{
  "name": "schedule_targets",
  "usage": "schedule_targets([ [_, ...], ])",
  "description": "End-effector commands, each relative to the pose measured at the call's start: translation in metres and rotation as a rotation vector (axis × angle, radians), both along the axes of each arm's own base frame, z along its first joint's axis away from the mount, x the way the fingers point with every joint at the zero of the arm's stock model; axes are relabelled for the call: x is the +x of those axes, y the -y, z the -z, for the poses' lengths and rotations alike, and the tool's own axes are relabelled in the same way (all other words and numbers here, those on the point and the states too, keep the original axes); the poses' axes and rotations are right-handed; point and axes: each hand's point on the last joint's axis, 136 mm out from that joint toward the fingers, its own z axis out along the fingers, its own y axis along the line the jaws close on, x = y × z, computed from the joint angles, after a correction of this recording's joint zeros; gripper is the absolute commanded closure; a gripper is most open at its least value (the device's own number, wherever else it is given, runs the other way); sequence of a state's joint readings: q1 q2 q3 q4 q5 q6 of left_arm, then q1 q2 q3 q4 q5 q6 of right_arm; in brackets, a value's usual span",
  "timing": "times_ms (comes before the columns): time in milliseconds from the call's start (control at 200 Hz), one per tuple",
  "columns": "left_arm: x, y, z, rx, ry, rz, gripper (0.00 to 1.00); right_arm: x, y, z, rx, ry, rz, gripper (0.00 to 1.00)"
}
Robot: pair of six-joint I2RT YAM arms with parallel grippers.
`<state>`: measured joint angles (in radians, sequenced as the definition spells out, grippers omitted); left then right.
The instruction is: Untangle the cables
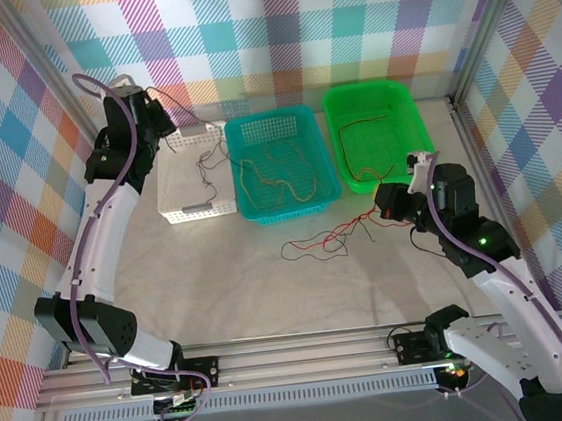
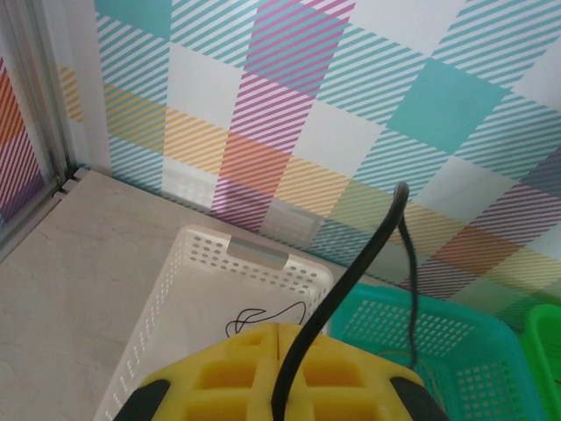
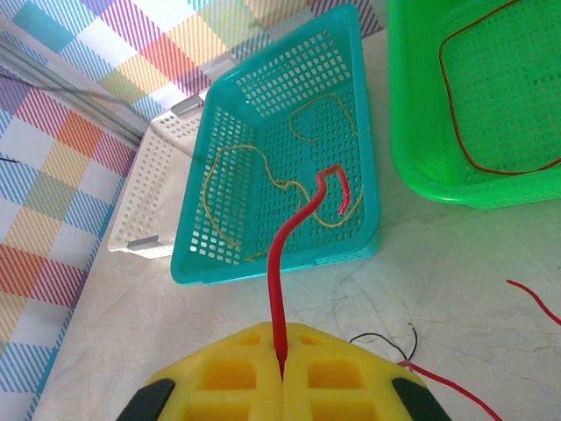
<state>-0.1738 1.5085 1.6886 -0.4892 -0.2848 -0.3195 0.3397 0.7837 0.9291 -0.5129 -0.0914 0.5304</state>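
Observation:
My left gripper (image 1: 166, 119) hangs above the white basket (image 1: 170, 187), shut on a black cable (image 2: 352, 261) that rises past the yellow fingers (image 2: 230, 373) and drops as a thin strand (image 1: 206, 166) into that basket. My right gripper (image 1: 389, 206) sits high over the table right of centre, shut on a red cable (image 3: 287, 241) that sticks up from between its pads. A tangle of red and black cables (image 1: 324, 238) lies on the table just left of it. Yellow cables (image 3: 219, 195) lie in the teal basket (image 3: 272, 265). A red cable (image 1: 363, 126) lies in the green basket (image 1: 405, 97).
The three baskets stand in a row at the back, touching or nearly so. Checkered walls close in the back and both sides. A loose black wire (image 3: 383, 337) and a red strand (image 3: 528, 296) lie on the table near my right gripper. Bare table lies in front of the baskets.

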Motion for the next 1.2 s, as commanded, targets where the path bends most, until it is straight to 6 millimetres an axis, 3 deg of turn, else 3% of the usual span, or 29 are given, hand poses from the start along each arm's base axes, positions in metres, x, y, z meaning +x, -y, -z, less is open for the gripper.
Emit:
schedule_targets([
  [0, 0.003, -0.004, -0.005, -0.027, 0.036, -0.012, 1.0, -0.002, -0.003, -0.006, -0.006, 0.042, -0.026, 1.0],
  [155, 0.004, -0.003, -0.005, -0.033, 0.036, -0.011, 1.0, -0.005, -0.002, -0.006, -0.002, 0.042, -0.027, 1.0],
  [380, -0.012, -0.002, -0.045, -0.067, 0.126, 0.01, 1.0, -0.006, -0.002, -0.014, 0.003, 0.058, -0.029, 1.0],
  [615, -0.013, -0.007, -0.022, -0.045, 0.086, -0.021, 1.0, -0.004, -0.006, -0.01, 0.016, 0.044, -0.039, 1.0],
  [730, -0.016, -0.014, -0.022, -0.031, 0.093, -0.054, 1.0, -0.004, -0.007, -0.009, 0.014, 0.041, -0.041, 1.0],
  [995, -0.034, -0.022, -0.06, -0.037, 0.176, -0.071, 1.0, -0.003, -0.011, -0.007, 0.009, 0.033, -0.056, 1.0],
  [1195, -0.048, -0.024, -0.068, -0.05, 0.206, -0.073, 1.0, -0.002, -0.017, -0.002, 0.007, 0.022, -0.068, 1.0],
])
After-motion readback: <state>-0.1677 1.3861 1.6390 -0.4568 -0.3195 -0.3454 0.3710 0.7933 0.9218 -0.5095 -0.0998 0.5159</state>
